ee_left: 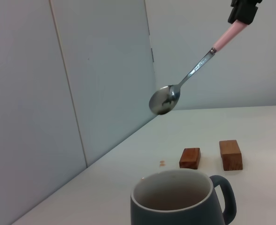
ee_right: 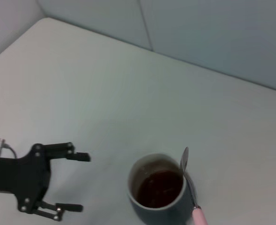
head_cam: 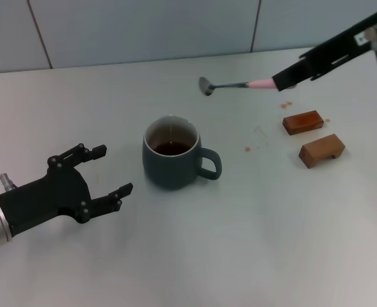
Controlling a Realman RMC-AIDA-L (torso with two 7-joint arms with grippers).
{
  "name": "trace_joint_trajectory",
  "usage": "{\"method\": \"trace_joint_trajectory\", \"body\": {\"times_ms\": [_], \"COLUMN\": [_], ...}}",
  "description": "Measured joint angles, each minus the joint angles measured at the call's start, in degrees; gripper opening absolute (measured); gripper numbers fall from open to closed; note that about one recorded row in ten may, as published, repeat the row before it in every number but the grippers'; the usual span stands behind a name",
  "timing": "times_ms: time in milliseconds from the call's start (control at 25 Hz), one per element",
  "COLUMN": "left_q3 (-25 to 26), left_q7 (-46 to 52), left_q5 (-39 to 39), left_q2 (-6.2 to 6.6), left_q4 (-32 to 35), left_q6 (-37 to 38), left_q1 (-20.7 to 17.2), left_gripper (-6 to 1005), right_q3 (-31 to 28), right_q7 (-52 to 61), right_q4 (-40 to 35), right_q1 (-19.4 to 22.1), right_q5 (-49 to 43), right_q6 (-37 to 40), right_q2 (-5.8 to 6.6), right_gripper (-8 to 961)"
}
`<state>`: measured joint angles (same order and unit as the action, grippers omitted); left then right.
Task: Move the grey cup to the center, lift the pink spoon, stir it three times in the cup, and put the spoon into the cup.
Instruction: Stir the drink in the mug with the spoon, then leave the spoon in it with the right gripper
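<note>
The grey cup (head_cam: pixel 172 155) stands upright near the table's middle, handle to the right, with dark brown liquid inside; it also shows in the left wrist view (ee_left: pixel 180 199) and the right wrist view (ee_right: pixel 157 189). My right gripper (head_cam: pixel 284 80) is shut on the pink handle of the pink spoon (head_cam: pixel 230 84) and holds it in the air behind and to the right of the cup, bowl pointing left. The spoon also shows in the left wrist view (ee_left: pixel 184 82) and the right wrist view (ee_right: pixel 188 183). My left gripper (head_cam: pixel 110 174) is open and empty, left of the cup.
Two brown wooden blocks (head_cam: pixel 303 121) (head_cam: pixel 321 150) lie on the table right of the cup, under the right arm. Small brown drips (head_cam: pixel 285 103) mark the table near them. A panelled wall (head_cam: pixel 143 29) stands behind the table.
</note>
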<state>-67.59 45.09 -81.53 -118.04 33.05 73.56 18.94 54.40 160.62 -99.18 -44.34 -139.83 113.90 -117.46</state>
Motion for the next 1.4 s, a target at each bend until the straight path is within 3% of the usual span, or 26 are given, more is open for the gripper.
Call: {"method": "trace_joint_trajectory", "body": {"times_ms": [240, 440, 720, 1400], "left_q3": [0.0, 0.0, 0.0, 0.0], "left_q7": [0.0, 0.04, 0.07, 0.08], "left_q5": [-0.02, -0.04, -0.03, -0.03], "left_q2": [-0.05, -0.09, -0.09, -0.08], "left_q4": [0.06, 0.15, 0.19, 0.05], "left_q6": [0.12, 0.11, 0.04, -0.14], "left_q1": [0.02, 0.0, 0.14, 0.17], "left_gripper": [838, 837, 837, 836], "right_q3": [0.09, 0.08, 0.06, 2.59], "right_q7": [0.13, 0.18, -0.19, -2.55], "right_q4": [4.49, 11.94, 19.32, 33.87], "right_q1": [-3.22, -6.95, -12.79, -17.83], "right_q5": [-0.09, -0.68, -5.25, -8.86], "right_q6": [0.26, 0.0, -0.29, -7.32], "right_q2": [0.03, 1.06, 1.39, 1.76], "right_gripper": [106, 106, 106, 107]}}
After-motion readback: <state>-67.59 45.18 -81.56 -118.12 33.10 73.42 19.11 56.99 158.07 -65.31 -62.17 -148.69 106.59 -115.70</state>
